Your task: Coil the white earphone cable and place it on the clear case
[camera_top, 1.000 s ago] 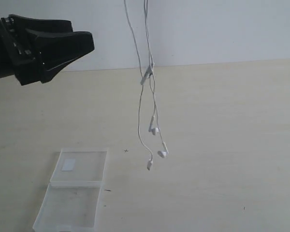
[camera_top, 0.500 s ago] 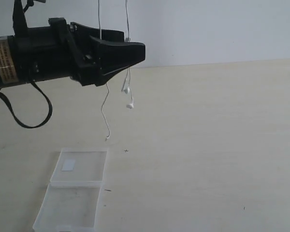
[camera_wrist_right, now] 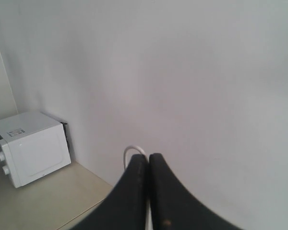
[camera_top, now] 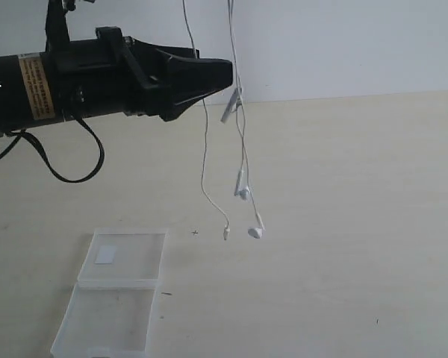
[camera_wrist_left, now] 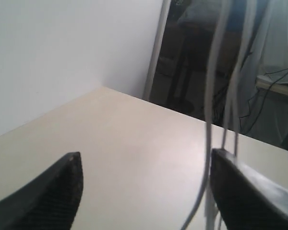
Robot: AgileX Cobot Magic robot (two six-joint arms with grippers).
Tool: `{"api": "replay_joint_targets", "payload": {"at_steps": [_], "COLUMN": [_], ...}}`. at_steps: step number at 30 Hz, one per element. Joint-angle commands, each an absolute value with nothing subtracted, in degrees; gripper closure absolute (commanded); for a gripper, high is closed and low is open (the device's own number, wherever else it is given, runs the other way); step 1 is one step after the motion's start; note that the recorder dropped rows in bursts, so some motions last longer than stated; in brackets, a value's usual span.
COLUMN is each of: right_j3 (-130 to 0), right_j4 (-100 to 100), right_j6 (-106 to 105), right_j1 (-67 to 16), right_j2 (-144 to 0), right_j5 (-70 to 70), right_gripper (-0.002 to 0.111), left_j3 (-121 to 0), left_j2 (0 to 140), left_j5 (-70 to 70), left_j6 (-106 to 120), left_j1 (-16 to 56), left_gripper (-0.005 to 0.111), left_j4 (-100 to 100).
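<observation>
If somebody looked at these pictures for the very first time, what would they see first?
Most likely the white earphone cable, dangling in mid-air in the middle with its earbuds hanging free above the table. Next comes the big black left gripper, poking in from the left up high, its fingers open beside the hanging strands. The clear case lies open and flat at the lower left.

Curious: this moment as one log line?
right end effector: shut on white earphone cable | left end effector: open | clear case: empty
</observation>
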State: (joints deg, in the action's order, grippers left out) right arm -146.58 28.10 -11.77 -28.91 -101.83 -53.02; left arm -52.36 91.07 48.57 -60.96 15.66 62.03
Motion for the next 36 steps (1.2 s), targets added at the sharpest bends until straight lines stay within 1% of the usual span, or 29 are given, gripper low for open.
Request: {"api": "replay_joint_targets", "payload": {"at_steps": [1,8,15,21,30,36], "right_j3": [-146.9,-146.9,-146.9,-146.9,-146.9,-146.9], "right_j4": [28.0,27.7,28.5,28.4,28.0,28.3], "right_j6": [-11.8,-11.9,-11.9,-11.9,-11.9,-11.9], "right_j1": [-29.0,-29.0,-29.0,-29.0,-29.0,-29.0], "right_j2": [-101.9,-101.9,-101.9,-101.9,-101.9,-101.9], "right_j5": [-51.9,-51.9,-51.9,-51.9,-51.8,-51.7], "right_gripper": [0.108,0.108,0.108,0.108,0.108,0.108], "left_j3": [-52.8,-52.8,-53.5,-56.8,-57.8,-58.4], "left_j2": [92.1,92.1,92.6,93.7,93.7,94.1], "left_j5": [50.6,51.5,51.5,45.5,44.6,49.3], "left_j6": [-61.6,-61.9,-61.3,-61.3,-62.1,-62.1], "left_j1": [16.1,16.1,16.1,16.1,16.1,17.0], "left_gripper": [0.035,0.035,0.035,0.035,0.035,0.035], "left_j4": [62.8,65.3,60.8,60.7,61.2,60.7]}}
